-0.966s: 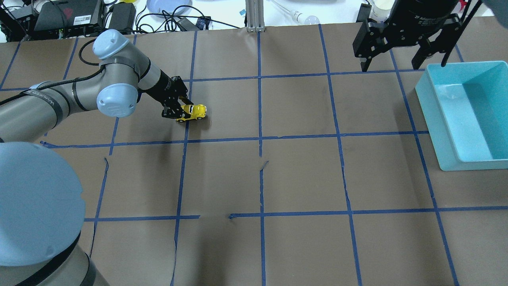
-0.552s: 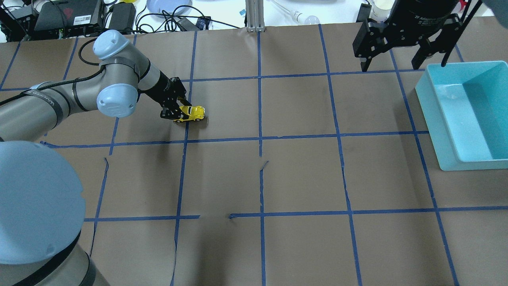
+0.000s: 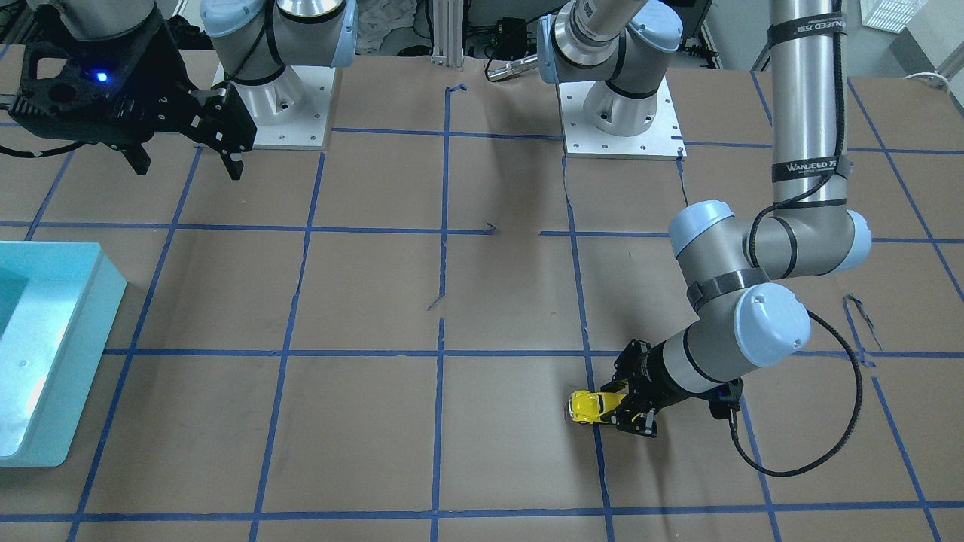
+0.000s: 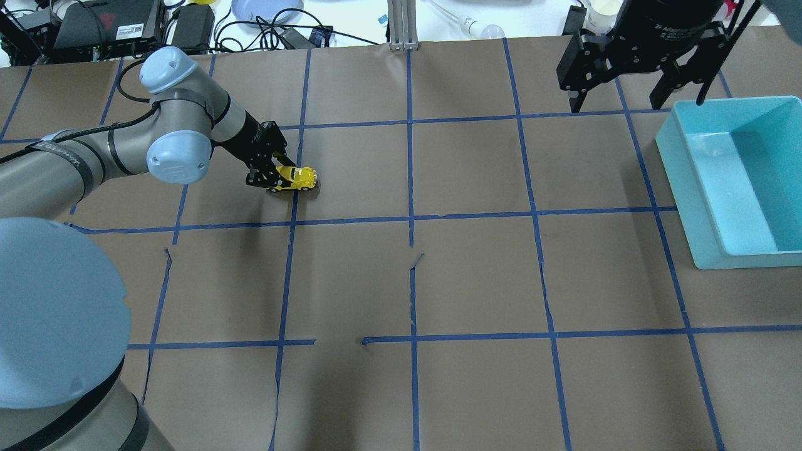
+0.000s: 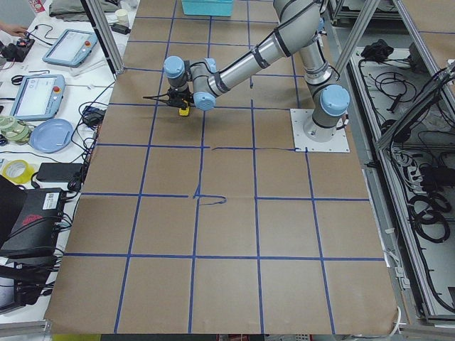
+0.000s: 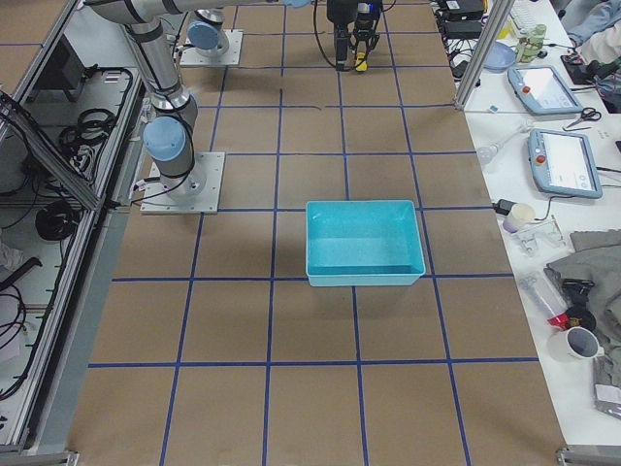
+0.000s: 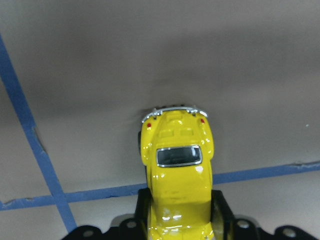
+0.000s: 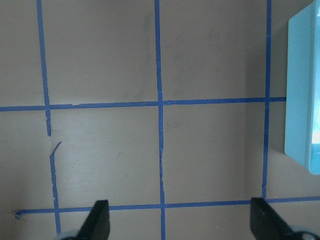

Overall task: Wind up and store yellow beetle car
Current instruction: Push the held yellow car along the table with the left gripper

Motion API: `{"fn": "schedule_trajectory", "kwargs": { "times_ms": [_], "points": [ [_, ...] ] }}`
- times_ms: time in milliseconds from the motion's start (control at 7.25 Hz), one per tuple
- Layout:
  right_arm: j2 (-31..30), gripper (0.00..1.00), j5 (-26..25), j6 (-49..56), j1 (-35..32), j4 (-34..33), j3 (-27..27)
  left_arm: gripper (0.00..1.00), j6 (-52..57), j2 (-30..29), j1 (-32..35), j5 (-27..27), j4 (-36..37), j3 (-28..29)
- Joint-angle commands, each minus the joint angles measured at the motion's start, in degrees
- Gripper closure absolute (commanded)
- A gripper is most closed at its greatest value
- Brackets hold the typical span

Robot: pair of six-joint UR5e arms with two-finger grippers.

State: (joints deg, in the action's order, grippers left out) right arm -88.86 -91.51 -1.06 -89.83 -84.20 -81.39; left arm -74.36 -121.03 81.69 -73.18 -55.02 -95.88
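Clamps the yellow beetle car [image 4: 301, 179] in the left gripper [image 4: 276, 181], a finger pressed to each flank (one end poking free), low on the brown paper at a blue tape line [image 4: 293, 207]. Hangs the right gripper [image 4: 617, 103] high, jaws spread wide, near the teal bin [image 4: 683, 188].

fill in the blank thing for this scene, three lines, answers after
1. The gripper shut on the yellow beetle car belongs to the robot's ____ arm.
2. The right gripper hangs ____, holding nothing.
3. The tape grid is ____ in colour.

Missing words: left; open; blue
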Motion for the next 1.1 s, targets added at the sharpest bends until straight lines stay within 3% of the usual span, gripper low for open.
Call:
{"fn": "schedule_trajectory", "kwargs": {
  "times_ms": [0,966],
  "points": [
    [0.0,0.0,-0.1,0.0,0.0,0.0,0.0,1.0,1.4,0.0,-1.7,0.3,0.0,-0.4],
    [0.0,0.0,-0.2,0.0,0.0,0.0,0.0,1.0,8.3,-0.4,-7.7,0.5,-1.8,-0.6]
  ]
}}
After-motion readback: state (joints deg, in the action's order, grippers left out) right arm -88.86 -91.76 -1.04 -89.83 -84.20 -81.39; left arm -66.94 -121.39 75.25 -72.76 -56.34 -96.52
